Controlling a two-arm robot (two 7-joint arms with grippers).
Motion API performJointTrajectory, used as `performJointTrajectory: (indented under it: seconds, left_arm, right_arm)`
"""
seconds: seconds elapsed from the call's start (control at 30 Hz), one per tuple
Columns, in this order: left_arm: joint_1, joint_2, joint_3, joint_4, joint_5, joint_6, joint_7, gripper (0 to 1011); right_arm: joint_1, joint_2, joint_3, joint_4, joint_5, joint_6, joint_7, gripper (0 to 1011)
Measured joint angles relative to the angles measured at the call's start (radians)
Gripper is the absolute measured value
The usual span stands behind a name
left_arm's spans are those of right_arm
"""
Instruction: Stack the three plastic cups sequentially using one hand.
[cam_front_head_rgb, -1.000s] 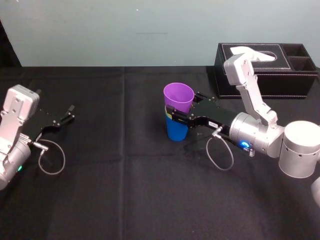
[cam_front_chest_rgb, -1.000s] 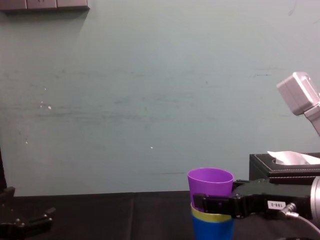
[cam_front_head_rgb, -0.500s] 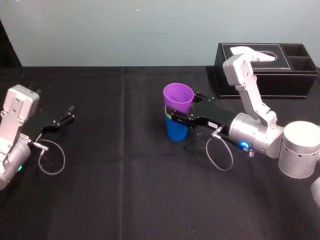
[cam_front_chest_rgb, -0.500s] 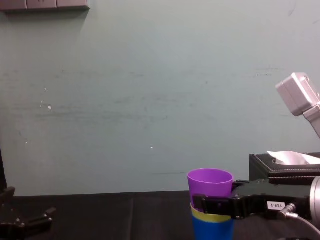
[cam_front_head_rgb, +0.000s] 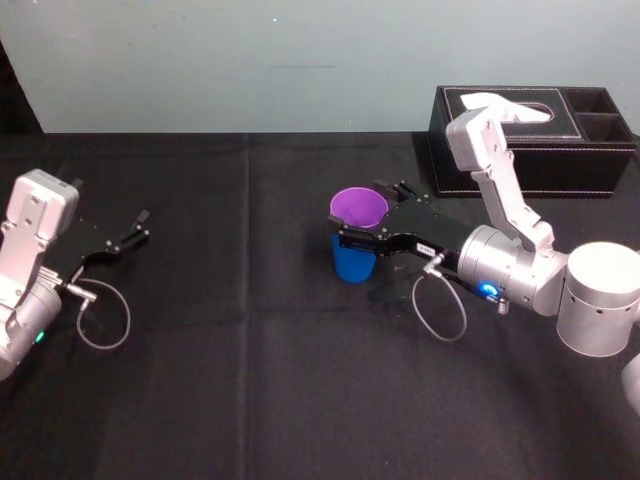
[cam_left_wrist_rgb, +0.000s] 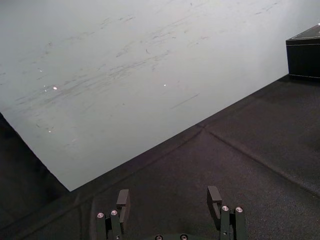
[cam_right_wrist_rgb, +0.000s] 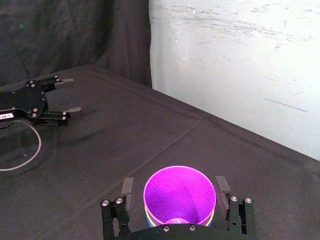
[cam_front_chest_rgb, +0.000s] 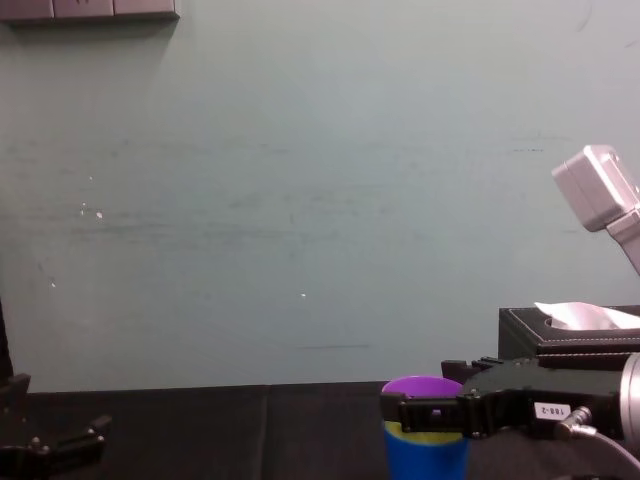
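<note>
Now that the purple cup (cam_front_head_rgb: 358, 207) has been seated lower mid-frame, stacking is judged done; jaws of the right gripper (cam_right_wrist_rgb: 174, 185) and the idle left gripper (cam_front_head_rgb: 130, 235) are spread, empty.

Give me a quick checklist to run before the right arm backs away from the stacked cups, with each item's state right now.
1. Purple plastic cup seated: ok, sunk in until just its rim tops the yellow-green plastic cup's band.
2. Stack upright on the blue plastic cup: ok.
3. Right gripper clear of the cups: ok, open, a finger on either side of the stack with a gap, by the right wrist view.
4. Room behind the arm near the black tissue box: cannot tell.
5. Left gripper out of the way: ok, parked open at the left of the black table.
</note>
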Motion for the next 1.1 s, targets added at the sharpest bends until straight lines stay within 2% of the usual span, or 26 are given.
performJointTrajectory:
  seconds: [0.3,0.57,0.7,0.77,1.1]
  left_arm:
    - [0.0,0.0,0.0,0.0,0.0,0.0,0.0,1011]
    - [0.0,0.0,0.0,0.0,0.0,0.0,0.0,1011]
    - [0.0,0.0,0.0,0.0,0.0,0.0,0.0,1011]
    - [0.0,0.0,0.0,0.0,0.0,0.0,0.0,1011]
    - [0.0,0.0,0.0,0.0,0.0,0.0,0.0,1012]
  right_arm:
    - [-0.003,0.0,0.003,-0.001,0.0,-0.005,-0.002,1003]
    - [-0.036,-0.008,0.034,-0.024,0.006,-0.067,-0.027,1003]
    - [-0.063,-0.022,0.063,-0.037,0.004,-0.11,-0.065,1003]
    - [-0.067,-0.025,0.068,-0.038,0.002,-0.115,-0.075,1003]
    - [-0.118,-0.071,0.148,-0.026,-0.052,-0.132,-0.238,1003]
